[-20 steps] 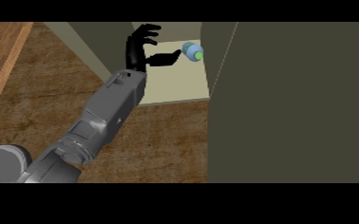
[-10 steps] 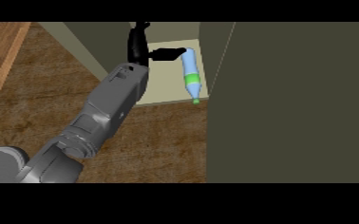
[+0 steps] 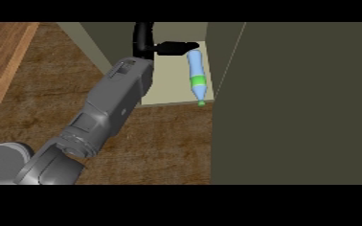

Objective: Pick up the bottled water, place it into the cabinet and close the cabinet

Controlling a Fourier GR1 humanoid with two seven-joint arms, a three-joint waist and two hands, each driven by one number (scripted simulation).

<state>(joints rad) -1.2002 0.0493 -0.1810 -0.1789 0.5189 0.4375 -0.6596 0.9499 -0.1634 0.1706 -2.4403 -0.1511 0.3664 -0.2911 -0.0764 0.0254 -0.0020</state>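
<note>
The bottled water (image 3: 196,74) lies on its side on the pale floor of the cabinet (image 3: 168,84), in the upper middle of the frame. Its pale blue body runs from upper frame downward, a green band (image 3: 198,81) circles it below the middle, and its green cap (image 3: 201,103) points toward the lower edge, reaching the front lip of the cabinet floor. The bottle rests just beside the edge of a large dark olive panel (image 3: 297,105) that fills the right of the frame; whether this panel is the cabinet's door cannot be told.

The left hand (image 3: 150,45) shows just left of the bottle's base end, inside the cabinet opening. Its fingers (image 3: 143,32) are straight and point toward the top of the frame; the thumb (image 3: 176,47) stretches out to the right, its tip close above the bottle's base. Contact there cannot be confirmed. The hand is spread and clasps nothing.

The grey forearm (image 3: 117,100) slants down to the lower left corner, crossing the brown wooden counter (image 3: 166,146).
</note>
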